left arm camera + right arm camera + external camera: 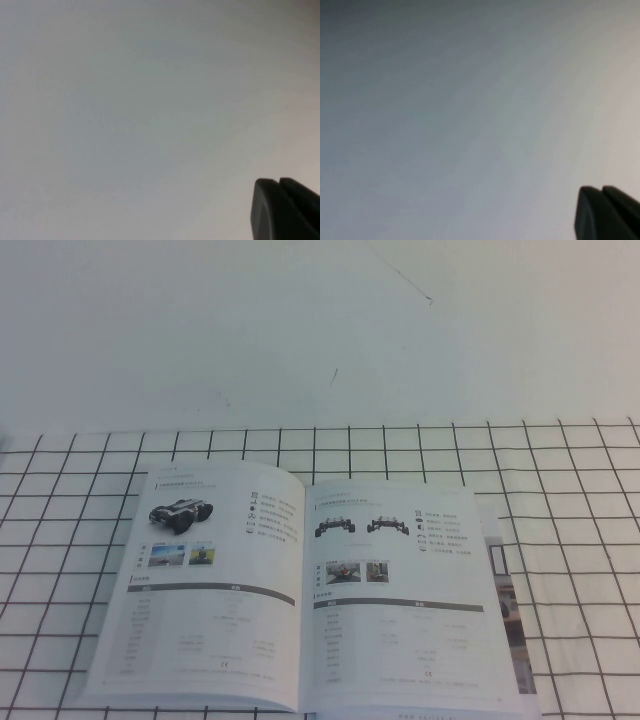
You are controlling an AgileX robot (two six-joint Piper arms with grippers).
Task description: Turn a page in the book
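The book (205, 605) lies open and flat on the grid cloth in the high view, near the front edge. Its right side is the page (405, 615) with two small black vehicles, two small photos, a grey bar and a table. The left side shows one larger black vehicle. Neither arm shows in the high view. My left gripper (277, 181) shows only in the left wrist view, its dark fingers pressed together against a blank pale surface. My right gripper (601, 189) shows the same way in the right wrist view, fingers together and holding nothing.
A white cloth with a black grid (585, 540) covers the table under and around the book. A plain white surface (320, 330) fills the back. The edges of further pages (512, 610) stick out at the book's right side.
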